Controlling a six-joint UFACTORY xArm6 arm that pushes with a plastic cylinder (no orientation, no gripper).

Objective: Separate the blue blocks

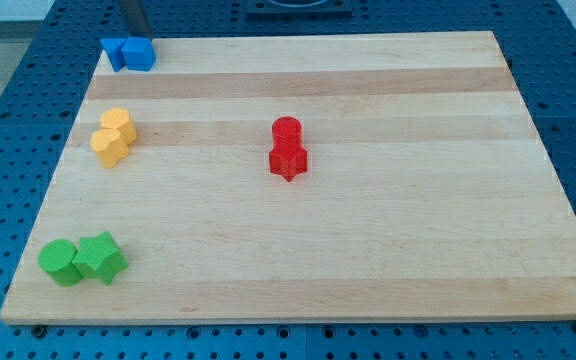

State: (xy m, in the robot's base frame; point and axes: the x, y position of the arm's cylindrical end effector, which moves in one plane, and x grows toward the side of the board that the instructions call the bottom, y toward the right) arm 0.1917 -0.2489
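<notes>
Blue blocks (128, 53) are sitting touching at the bench's (368, 260) top-left corner. My tip (139, 34), a bare rod holding nothing, is hovering just behind them; next I'm needing to wedge between them.

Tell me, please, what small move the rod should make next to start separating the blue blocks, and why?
Probably a short push toward the view's bottom, into the seam between the two blue blocks. My tip sits at the board's top left corner, right behind the right blue block, which touches the left blue block. Wedging between them should part the pair.
</notes>
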